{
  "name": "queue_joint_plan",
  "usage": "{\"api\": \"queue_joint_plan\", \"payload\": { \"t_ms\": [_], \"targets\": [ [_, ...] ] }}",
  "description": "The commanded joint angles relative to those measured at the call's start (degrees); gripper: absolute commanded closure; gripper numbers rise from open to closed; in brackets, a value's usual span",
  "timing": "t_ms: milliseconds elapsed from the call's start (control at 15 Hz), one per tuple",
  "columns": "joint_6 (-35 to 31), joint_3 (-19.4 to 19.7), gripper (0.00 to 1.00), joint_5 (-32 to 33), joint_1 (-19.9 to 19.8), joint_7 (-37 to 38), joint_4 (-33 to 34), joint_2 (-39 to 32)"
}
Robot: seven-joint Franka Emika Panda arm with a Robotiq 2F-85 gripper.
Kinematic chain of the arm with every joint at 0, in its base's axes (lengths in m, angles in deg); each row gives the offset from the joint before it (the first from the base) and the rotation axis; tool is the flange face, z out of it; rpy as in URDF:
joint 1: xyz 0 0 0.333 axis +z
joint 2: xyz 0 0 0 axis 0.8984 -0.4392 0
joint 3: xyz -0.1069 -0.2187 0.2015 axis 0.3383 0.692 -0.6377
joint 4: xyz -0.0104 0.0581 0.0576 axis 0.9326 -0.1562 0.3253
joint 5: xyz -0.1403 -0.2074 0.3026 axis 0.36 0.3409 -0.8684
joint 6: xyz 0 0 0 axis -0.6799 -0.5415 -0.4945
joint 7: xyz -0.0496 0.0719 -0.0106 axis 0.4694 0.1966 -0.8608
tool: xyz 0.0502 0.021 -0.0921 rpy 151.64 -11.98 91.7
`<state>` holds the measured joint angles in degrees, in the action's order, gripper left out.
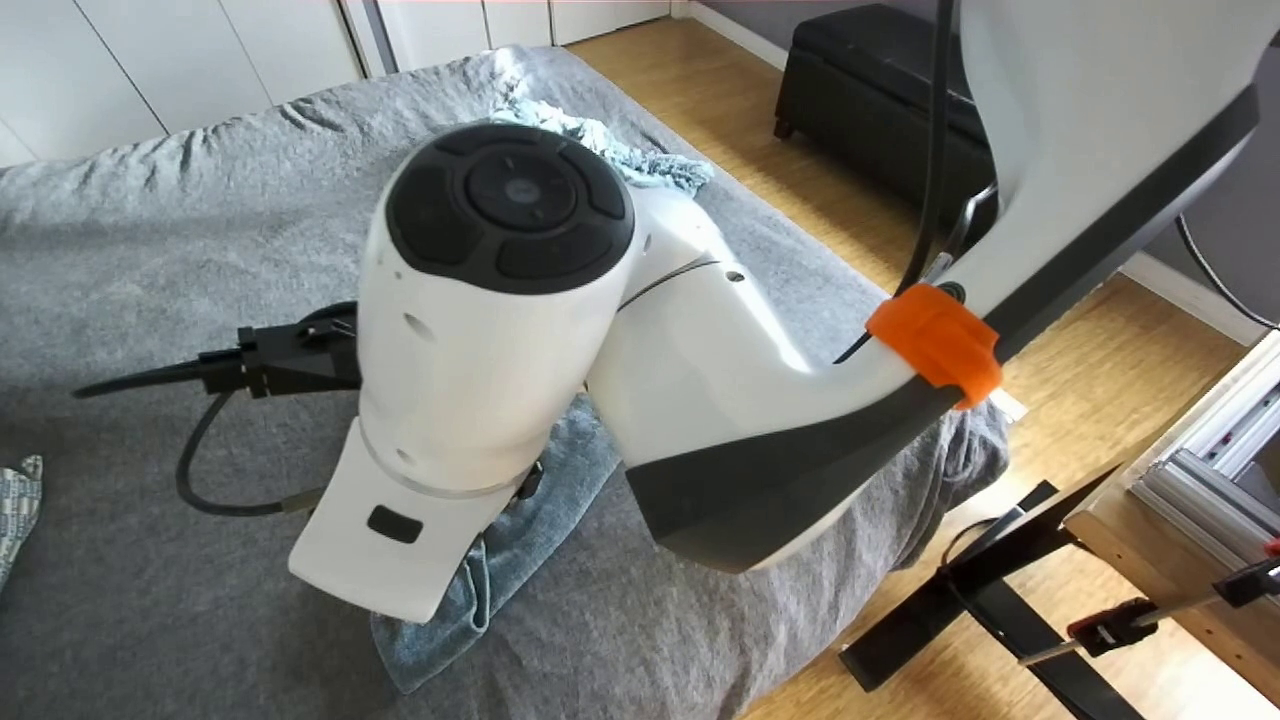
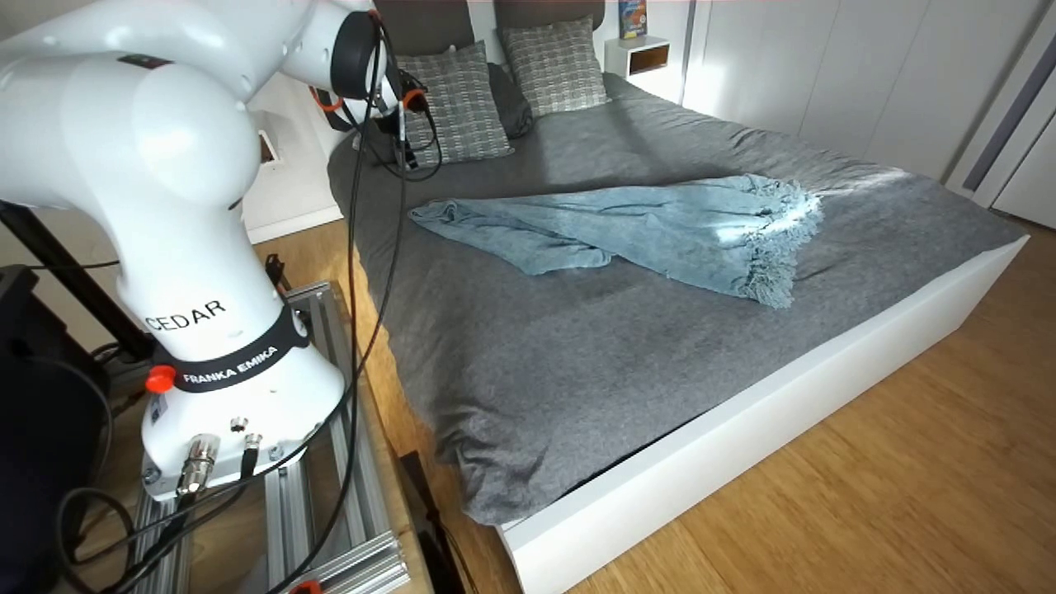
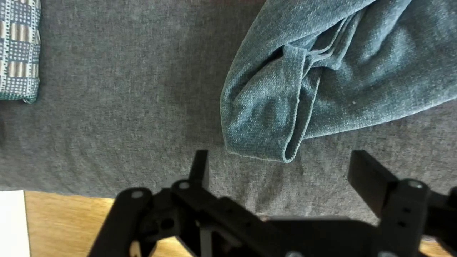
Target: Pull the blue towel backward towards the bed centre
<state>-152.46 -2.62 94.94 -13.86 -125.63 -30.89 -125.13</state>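
The blue towel [image 2: 652, 223] lies long and rumpled across the grey cover of the bed [image 2: 594, 355]. Its fringed end points away from the arm, and its folded end is nearer the bed's side edge. In the wrist view my gripper [image 3: 280, 164] is open, its fingers wide apart. Between and just beyond the fingertips lies the folded corner of the towel [image 3: 264, 125], which nothing grips. Both fingers [image 3: 371, 178] appear above the grey cover; their height over it is hard to tell. In an exterior view the white arm hides most of the gripper and the middle of the towel [image 1: 570, 460].
Patterned pillows [image 2: 462, 103] stand at the head of the bed, and a pillow corner [image 3: 18, 50] shows in the wrist view. A white footboard [image 2: 767, 412] edges the bed. Cables [image 2: 355, 272] hang from the arm. Beyond the bed stands a black bench [image 1: 890, 90].
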Motion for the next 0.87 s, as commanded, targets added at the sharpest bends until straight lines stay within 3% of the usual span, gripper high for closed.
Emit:
{"api": "queue_joint_plan", "payload": {
  "t_ms": [0,67,133,800],
  "targets": [
    [1.8,2.7,0.0,0.5,-4.1,4.5,-9.7,3.4],
    [1.6,3.0,0.0,0.8,-4.0,5.0,-9.9,3.7],
    [-1.3,4.1,0.0,-5.2,2.1,-1.7,0.0,0.9],
    [3.2,5.5,0.0,-4.6,-0.5,-0.3,-2.0,0.4]
  ]
}}
